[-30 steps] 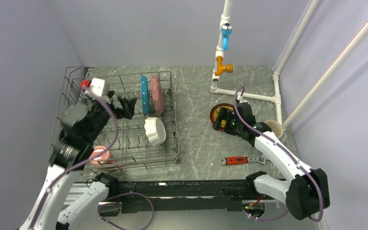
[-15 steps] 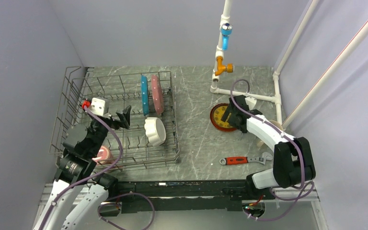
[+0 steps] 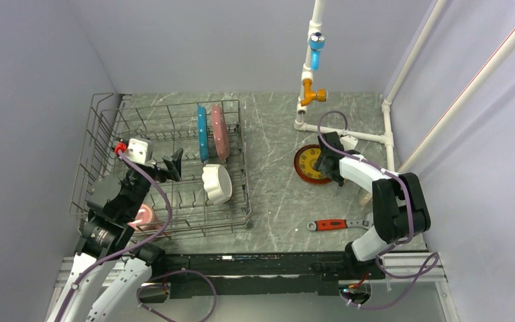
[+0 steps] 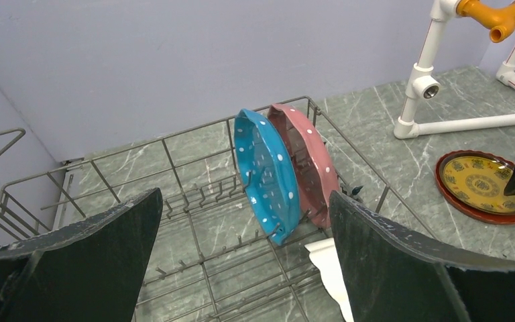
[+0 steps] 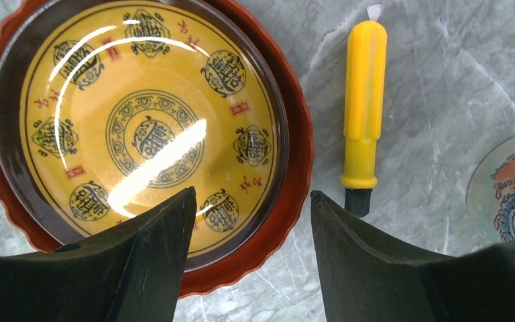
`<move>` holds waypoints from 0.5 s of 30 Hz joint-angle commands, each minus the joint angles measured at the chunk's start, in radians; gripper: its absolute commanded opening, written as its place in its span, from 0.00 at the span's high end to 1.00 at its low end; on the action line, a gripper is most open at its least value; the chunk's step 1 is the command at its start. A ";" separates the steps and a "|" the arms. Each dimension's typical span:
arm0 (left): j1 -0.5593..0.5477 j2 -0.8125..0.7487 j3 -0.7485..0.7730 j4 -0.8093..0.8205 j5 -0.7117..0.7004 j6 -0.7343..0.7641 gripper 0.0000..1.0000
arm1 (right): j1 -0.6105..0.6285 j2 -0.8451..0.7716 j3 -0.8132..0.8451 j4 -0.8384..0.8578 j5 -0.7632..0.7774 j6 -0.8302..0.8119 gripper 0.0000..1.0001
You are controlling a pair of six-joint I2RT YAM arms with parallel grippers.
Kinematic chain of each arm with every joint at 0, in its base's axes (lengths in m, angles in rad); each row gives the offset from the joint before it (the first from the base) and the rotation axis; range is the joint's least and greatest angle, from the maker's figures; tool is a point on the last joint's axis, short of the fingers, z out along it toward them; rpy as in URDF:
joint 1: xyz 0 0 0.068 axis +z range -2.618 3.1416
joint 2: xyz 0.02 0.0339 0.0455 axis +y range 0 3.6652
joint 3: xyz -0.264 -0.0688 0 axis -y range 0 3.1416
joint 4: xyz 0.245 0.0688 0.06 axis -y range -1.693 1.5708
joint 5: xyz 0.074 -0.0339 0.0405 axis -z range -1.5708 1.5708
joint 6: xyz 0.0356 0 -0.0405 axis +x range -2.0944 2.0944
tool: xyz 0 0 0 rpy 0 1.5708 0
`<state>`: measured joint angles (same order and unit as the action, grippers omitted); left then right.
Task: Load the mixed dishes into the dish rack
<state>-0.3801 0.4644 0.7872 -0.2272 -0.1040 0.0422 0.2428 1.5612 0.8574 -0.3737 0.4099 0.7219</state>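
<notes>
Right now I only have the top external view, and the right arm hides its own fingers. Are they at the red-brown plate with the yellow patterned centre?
Observer: Yes. In the right wrist view the right gripper stands open astride the rim of the red-brown plate, one finger over the yellow centre, the other outside the rim.
Operator: Anything close to that outside finger?
Observer: A yellow-handled screwdriver lies beside the plate, apart from its rim; its dark end stops just short of that finger.
</notes>
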 commanded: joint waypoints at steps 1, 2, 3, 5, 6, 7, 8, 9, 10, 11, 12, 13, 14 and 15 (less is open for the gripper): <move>0.003 0.003 -0.001 0.027 0.019 0.016 0.01 | -0.012 -0.030 0.023 0.055 0.046 -0.013 0.35; 0.004 0.006 -0.002 0.026 0.019 0.016 0.01 | -0.012 -0.031 0.025 0.056 0.048 -0.013 0.35; 0.003 0.008 0.000 0.025 0.021 0.016 0.01 | -0.012 -0.031 0.028 0.055 0.049 -0.016 0.36; 0.003 0.011 0.004 0.022 0.030 0.013 0.01 | -0.013 -0.031 0.032 0.053 0.046 -0.019 0.39; 0.003 0.011 0.002 0.024 0.033 0.013 0.01 | -0.013 -0.033 0.032 0.054 0.040 -0.019 0.39; 0.004 0.011 -0.001 0.027 0.033 0.014 0.00 | -0.015 -0.036 0.032 0.054 0.035 -0.018 0.40; 0.003 0.012 -0.002 0.028 0.031 0.014 0.01 | -0.014 -0.040 0.031 0.054 0.031 -0.018 0.40; 0.003 0.012 -0.001 0.024 0.028 0.013 0.01 | -0.015 -0.042 0.028 0.058 0.031 -0.019 0.40; 0.003 0.013 0.002 0.020 0.028 0.013 0.01 | -0.015 -0.046 0.024 0.066 0.035 -0.021 0.41; 0.003 0.013 0.004 0.020 0.031 0.011 0.01 | -0.015 -0.047 0.018 0.076 0.038 -0.022 0.41; 0.003 0.012 0.003 0.022 0.035 0.012 0.01 | -0.017 -0.047 0.014 0.086 0.035 -0.022 0.41; 0.003 0.010 -0.001 0.026 0.037 0.013 0.01 | -0.019 -0.041 0.013 0.093 0.029 -0.022 0.41; 0.003 0.010 -0.004 0.030 0.034 0.013 0.01 | -0.020 -0.035 0.016 0.093 0.029 -0.022 0.42; 0.004 0.013 -0.004 0.028 0.031 0.013 0.01 | -0.020 -0.025 0.019 0.092 0.030 -0.021 0.44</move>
<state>-0.3801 0.4740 0.7868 -0.2291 -0.0898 0.0422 0.2314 1.5501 0.8574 -0.3290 0.4213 0.7071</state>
